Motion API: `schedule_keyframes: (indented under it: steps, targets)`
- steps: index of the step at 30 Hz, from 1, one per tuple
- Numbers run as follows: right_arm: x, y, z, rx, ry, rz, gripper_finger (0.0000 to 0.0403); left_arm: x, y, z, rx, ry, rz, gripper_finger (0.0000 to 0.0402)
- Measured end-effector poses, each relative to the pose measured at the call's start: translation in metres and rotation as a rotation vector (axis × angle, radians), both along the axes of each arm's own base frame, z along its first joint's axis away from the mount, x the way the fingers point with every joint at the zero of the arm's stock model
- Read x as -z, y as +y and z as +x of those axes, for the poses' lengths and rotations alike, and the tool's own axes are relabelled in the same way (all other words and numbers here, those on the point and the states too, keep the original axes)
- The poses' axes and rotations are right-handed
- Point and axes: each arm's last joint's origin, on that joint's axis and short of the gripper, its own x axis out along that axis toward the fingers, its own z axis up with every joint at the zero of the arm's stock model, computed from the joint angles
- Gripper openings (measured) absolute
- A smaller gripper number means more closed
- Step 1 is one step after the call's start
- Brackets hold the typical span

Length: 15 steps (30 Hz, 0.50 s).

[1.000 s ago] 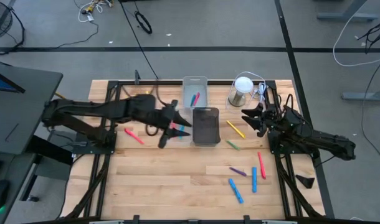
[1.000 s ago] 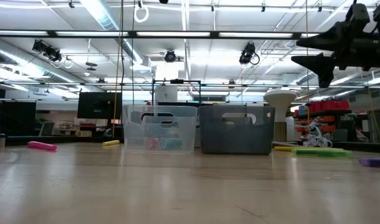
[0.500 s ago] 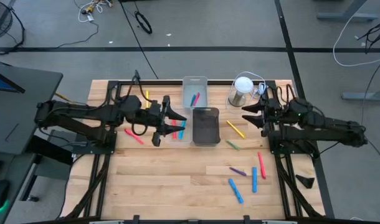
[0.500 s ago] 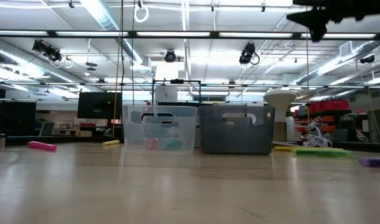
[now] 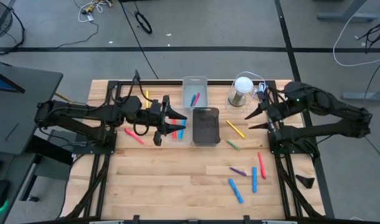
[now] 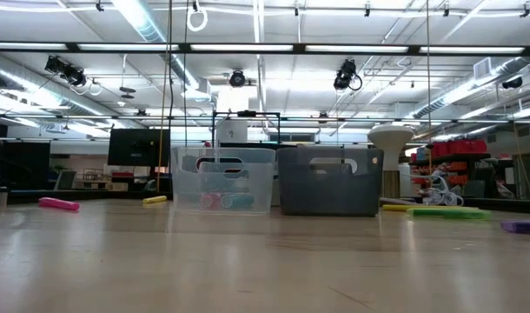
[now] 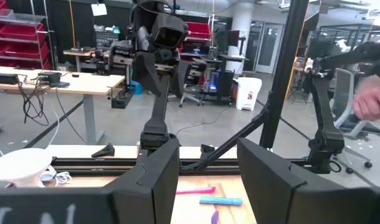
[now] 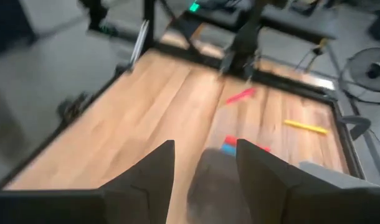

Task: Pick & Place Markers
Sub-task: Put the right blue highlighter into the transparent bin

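Markers lie scattered on the wooden table: a pink one (image 5: 134, 135), a yellow one (image 5: 235, 129), a green one (image 5: 232, 145), a purple one (image 5: 237, 170), a red one (image 5: 261, 165) and two blue ones (image 5: 253, 179). Red and blue markers (image 5: 178, 130) lie in a clear bin (image 6: 223, 178) beside the dark bin (image 5: 205, 126). Pink and blue markers (image 5: 195, 98) lie in a farther clear bin. My left gripper (image 5: 175, 122) hovers open over the near clear bin. My right gripper (image 5: 257, 116) is open, raised high right of the dark bin, and holds nothing.
A white-topped metal cup (image 5: 241, 90) with a cable stands at the far edge near my right arm. One yellow marker (image 5: 146, 94) lies far left. Bare wood spreads across the table's near left part (image 5: 159, 180). A person's hand (image 7: 370, 102) shows in the room beyond.
My right gripper has risen out of the top of the low view and drawn a little toward the near edge, staying open. My left gripper pulled back slightly toward the table's left, then held still. No marker has moved.
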Motion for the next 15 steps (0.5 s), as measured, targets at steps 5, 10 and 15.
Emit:
schedule_keyframes:
  steps: [5,10,15]
  targets:
    - [-0.006,0.005,0.003,-0.12,0.194,-0.091,0.0174,0.0,0.0,0.0,0.0,0.001,-0.001,0.017]
    - [-0.007,0.012,0.01,-0.265,0.379,-0.172,0.0174,0.0,0.001,0.0,-0.032,0.002,-0.004,0.017]
    - [-0.004,0.022,0.02,-0.382,0.514,-0.278,0.0174,0.0,0.002,0.0,-0.056,0.002,-0.005,0.017]
